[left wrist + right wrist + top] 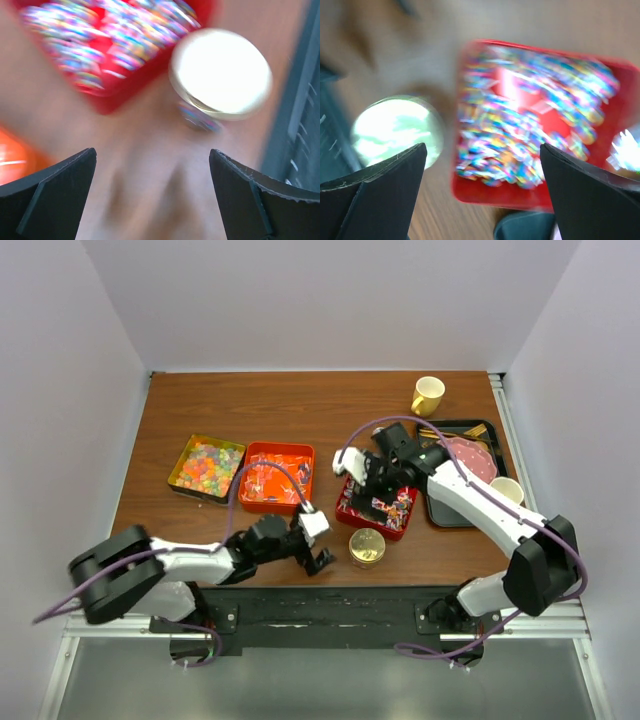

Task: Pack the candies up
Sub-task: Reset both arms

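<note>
White walls close off a brown wooden worktop [300,410] on three sides. We see the candies [207,467] spread over three containers in the middle of it. A yellow tin [180,472] holds small multicoloured pieces. Touching it at 3 o'clock, an orange tray [277,452] holds orange-looking sweets. Well apart at 3 o'clock from that, a red tray [350,508] holds shiny wrapped ones.

A clear jar with a round gold lid [367,547] stands on the worktop just beside the red tray, at its 6 o'clock. A black tray [440,512] carrying a pink plate [475,460] sits at the red tray's 3 o'clock. A yellow mug [427,395] stands at the black tray's 11 o'clock, and a white cup [507,490] stands at its 4 o'clock edge.

We find the left fingers [318,560] low over bare wood near the front edge, at 9 o'clock from the lid. They are spread apart with nothing between them. The left wrist view is blurred but shows the lid and a corner of the red tray ahead of them.

We find the right fingers [376,496] above the red tray. They too are spread wide and empty, and the blurred right wrist view shows the wrapped candies below them.
</note>
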